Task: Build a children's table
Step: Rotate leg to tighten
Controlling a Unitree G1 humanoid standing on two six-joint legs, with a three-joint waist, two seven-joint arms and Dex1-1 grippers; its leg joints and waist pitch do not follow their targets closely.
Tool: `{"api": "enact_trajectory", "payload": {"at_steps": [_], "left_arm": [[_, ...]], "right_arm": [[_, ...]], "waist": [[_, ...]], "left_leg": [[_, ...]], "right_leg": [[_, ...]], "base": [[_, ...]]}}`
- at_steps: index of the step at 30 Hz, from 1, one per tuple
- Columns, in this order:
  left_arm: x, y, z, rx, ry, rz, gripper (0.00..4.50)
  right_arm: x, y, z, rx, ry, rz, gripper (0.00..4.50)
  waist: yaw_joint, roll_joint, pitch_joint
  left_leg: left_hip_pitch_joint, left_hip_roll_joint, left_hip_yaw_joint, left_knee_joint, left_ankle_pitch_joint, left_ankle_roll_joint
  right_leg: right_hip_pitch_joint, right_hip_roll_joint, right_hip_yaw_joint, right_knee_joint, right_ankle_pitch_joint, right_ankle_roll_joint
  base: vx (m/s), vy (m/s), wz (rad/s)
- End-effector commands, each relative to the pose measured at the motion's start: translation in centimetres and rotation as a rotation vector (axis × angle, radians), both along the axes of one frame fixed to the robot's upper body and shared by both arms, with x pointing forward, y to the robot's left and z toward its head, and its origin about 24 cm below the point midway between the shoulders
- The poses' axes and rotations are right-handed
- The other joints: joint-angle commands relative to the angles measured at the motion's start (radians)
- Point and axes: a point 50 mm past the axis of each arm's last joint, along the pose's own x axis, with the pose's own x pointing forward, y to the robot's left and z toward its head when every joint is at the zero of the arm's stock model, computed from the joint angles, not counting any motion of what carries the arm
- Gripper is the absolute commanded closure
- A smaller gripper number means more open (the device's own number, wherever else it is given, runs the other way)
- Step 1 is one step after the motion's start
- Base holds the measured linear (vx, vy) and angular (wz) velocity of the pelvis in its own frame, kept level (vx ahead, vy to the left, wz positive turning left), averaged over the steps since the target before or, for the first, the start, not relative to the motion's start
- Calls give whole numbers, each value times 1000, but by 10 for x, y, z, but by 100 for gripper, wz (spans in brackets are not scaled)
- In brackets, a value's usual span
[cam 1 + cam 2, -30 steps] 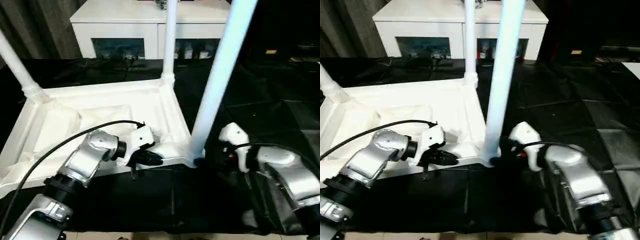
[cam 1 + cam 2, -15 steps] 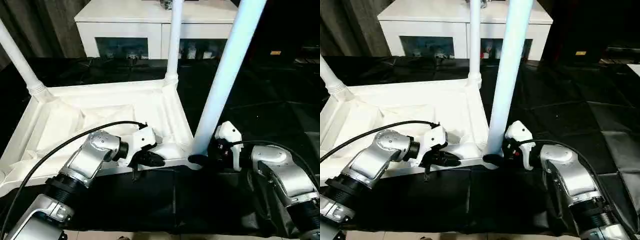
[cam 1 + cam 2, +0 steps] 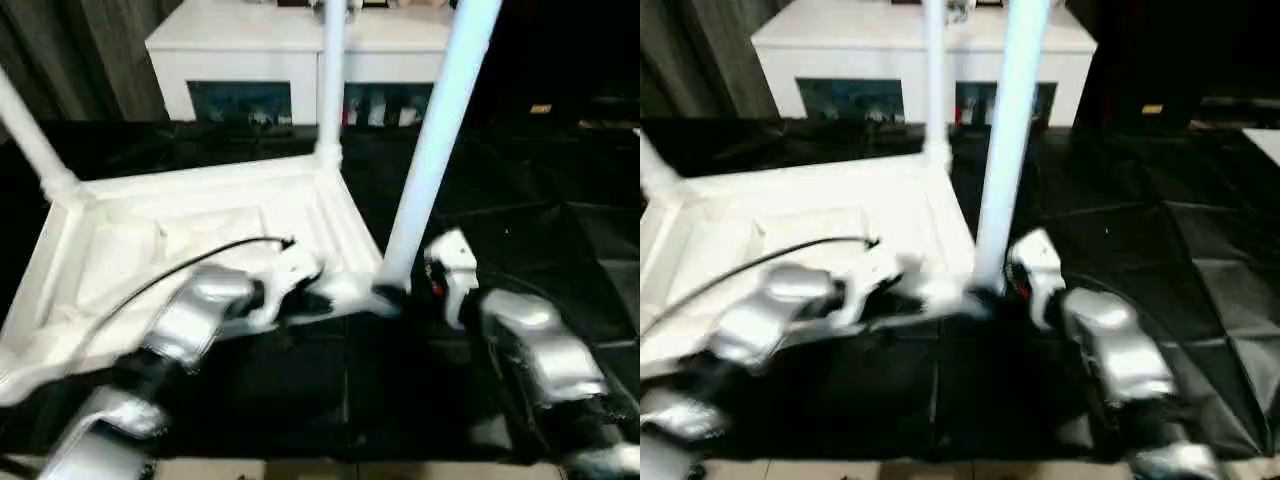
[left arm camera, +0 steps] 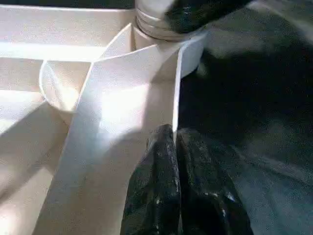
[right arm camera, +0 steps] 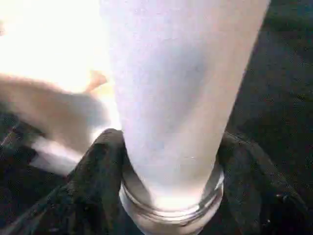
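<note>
The white children's table lies upside down on black cloth, ribbed underside up. Three round legs stand in its corner sockets: one at the far left, one at the back and one at the near right. My left gripper is shut on the thin front rim of the table, just left of the near right socket. My right gripper is shut on the base of the near right leg, with a black finger on either side above the threaded collar.
A white low cabinet with dark glass openings stands behind the table. Black wrinkled cloth covers the surface to the right and in front. My left arm's black cable arcs over the table's underside.
My right gripper has moved left from beside the corner onto the near right leg's base. The left gripper stays on the rim. The whole picture has shifted with the camera.
</note>
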Motion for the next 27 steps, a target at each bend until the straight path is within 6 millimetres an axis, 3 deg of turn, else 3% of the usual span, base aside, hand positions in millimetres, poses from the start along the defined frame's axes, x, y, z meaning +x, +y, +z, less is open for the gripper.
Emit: {"api": "enact_trajectory", "payload": {"at_steps": [1,2,5,10,14,15,18,19,21,24,25,27], "left_arm": [[11,-5,-1,3,-21,158,450],[16,-12,0,-9,-32,229,450],[26,-25,5,-42,-98,348,450],[29,-37,7,-54,-125,332,450],[28,-32,8,-49,-136,282,450],[28,-30,8,-53,-137,272,450],[27,-26,7,-49,-140,252,450],[25,-22,5,-34,-139,219,450],[22,-19,4,-22,-133,191,450],[18,-13,3,-16,-134,121,450],[17,-11,3,-16,-131,106,450],[13,-5,2,-4,-104,69,450]], "right_arm": [[-2,-9,-26,-47,129,-223,196],[2,-7,-28,-30,135,-346,196],[10,-1,-30,23,152,-556,196],[22,15,-23,23,128,-603,203],[27,17,-10,20,32,-533,206],[28,17,-3,25,-16,-494,153],[27,12,5,11,-88,-451,131],[26,3,10,0,-113,-452,131],[25,-6,14,-27,-137,-437,98],[22,-21,25,-43,-178,-341,74],[21,-25,28,-66,-198,-295,74],[15,-33,34,-79,-209,-159,74]], "waist": [[-9,-10,-46],[-13,-5,-47],[-19,-5,-49],[-25,-5,-55],[-18,-7,-58],[-17,-7,-59],[-11,-8,-60],[-15,-7,-62],[-12,-4,-67],[-6,4,-73],[-4,3,-76],[3,4,-72]], "left_leg": [[19,47,-33,-93,-370,-40],[29,43,-32,-90,-400,-48],[28,38,-35,-91,-414,-48],[12,35,-39,-94,-391,-30],[6,39,-31,-89,-311,5],[6,39,-30,-89,-298,9],[3,40,-28,-85,-253,28],[-9,39,-32,-86,-210,42],[2,42,-27,-77,-167,60],[3,44,-23,-68,-94,99],[1,44,-22,-62,-56,118],[0,47,-19,-61,-51,144]], "right_leg": [[21,-40,19,-76,-426,-185],[9,-39,19,-84,-456,-172],[5,-36,17,-92,-466,-150],[15,-38,16,-88,-417,-134],[23,-40,21,-76,-296,-177],[24,-40,22,-73,-279,-184],[29,-41,22,-68,-234,-200],[42,-42,19,-59,-190,-206],[37,-41,19,-52,-114,-230],[40,-40,17,-38,5,-281],[42,-38,14,-30,72,-297],[42,-41,13,-31,90,-311]], "base": [[0,0,0],[0,0,0],[0,0,0],[0,0,0],[0,0,0],[0,0,0],[0,0,0],[0,0,0],[0,0,0],[0,0,0],[0,0,0],[0,0,0]]}}
